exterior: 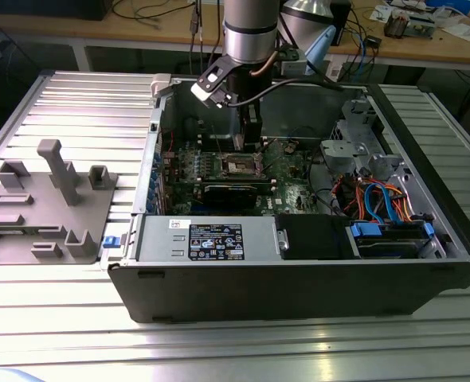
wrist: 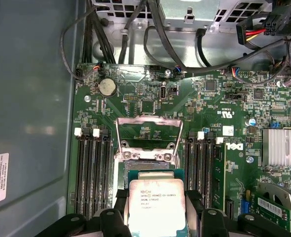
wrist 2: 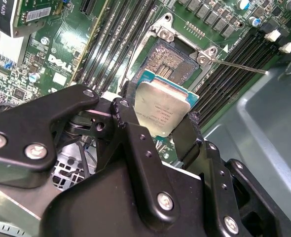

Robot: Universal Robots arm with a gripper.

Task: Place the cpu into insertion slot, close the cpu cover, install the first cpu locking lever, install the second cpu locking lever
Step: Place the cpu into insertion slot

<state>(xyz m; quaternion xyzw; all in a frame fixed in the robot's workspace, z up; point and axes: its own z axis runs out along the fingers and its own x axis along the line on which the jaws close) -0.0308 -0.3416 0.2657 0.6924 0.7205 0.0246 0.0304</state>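
**Item:** tool [wrist 2: 158, 114], with two black fingers [wrist 2: 135, 143] closed partway onto the cpu [wrist 2: 165, 106]. One finger sits against each opposite edge, and the silver top shows in both wrist views.

**Location of task piece:** the cpu is gripped directly over the insertion slot [wrist: 144, 163]. It is held well clear of the slot, with no contact.

**Cpu cover** [wrist: 146, 120]: a silvery frame, standing raised and open at the far side of the slot.

**Setting, exterior view:** the arm reaches down into an open computer case [exterior: 299, 270] at centre. A grey fixture [exterior: 52, 199] lies at 9 o'clock from the case on the slatted surface [exterior: 60, 103].
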